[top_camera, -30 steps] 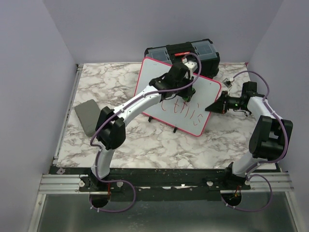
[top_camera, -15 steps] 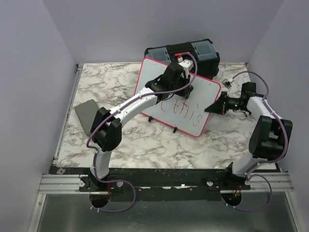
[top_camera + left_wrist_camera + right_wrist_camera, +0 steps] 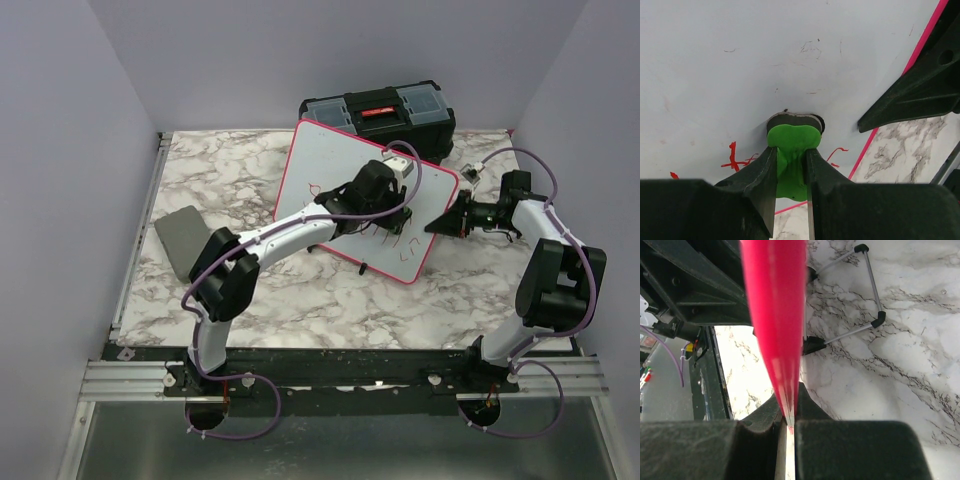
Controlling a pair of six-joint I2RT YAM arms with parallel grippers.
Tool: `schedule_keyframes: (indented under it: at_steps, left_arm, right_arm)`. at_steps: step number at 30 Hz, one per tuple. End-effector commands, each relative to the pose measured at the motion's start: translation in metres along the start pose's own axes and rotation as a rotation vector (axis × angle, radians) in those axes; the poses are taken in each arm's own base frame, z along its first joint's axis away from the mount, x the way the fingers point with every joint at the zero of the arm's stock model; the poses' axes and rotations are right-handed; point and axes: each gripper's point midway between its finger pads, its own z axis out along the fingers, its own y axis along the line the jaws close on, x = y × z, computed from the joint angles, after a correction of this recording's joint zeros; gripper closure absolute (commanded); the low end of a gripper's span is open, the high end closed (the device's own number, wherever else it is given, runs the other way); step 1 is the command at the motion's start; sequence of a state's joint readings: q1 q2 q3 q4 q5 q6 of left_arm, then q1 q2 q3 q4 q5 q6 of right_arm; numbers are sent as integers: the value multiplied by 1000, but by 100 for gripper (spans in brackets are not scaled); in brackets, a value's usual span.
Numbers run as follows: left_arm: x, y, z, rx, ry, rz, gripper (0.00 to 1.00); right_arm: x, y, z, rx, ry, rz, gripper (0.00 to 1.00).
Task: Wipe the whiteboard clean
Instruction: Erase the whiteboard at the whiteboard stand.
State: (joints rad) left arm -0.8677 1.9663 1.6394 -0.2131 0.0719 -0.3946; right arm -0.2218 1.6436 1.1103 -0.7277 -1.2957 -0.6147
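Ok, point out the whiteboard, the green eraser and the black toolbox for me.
whiteboard (image 3: 335, 160): top external view, bare white surface near its upper left.
green eraser (image 3: 792, 142): left wrist view, its green handle.
black toolbox (image 3: 385, 98): top external view, middle of the black lid.

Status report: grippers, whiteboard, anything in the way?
Left gripper shut on green eraser, pressed to whiteboard. Right gripper clamps its pink rim. Red marks near eraser. Toolbox behind.

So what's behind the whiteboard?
A black toolbox with a red latch stands behind the whiteboard. Its top shows; the board covers part of its front, so anything down there is hidden.
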Motion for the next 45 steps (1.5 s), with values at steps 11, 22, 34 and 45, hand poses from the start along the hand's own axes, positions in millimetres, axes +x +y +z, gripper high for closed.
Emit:
schedule_keyframes:
  at_steps: [11,22,34,45]
  left_arm:
    - [6,130,-27,-243,31,-107,100]
    - [-44,117,-27,-188,-44,-107,100]
    - [-22,20,23,-26,18,-59,100]
    - [-10,-31,21,43,9,-43,100]
  right_arm:
    - [-27,20,3,-89,-61,-122,99]
    - [-25,18,3,-85,-58,-117,99]
    - [-25,18,3,-86,-57,-117,99]
    - [-24,17,3,-85,-55,-114,99]
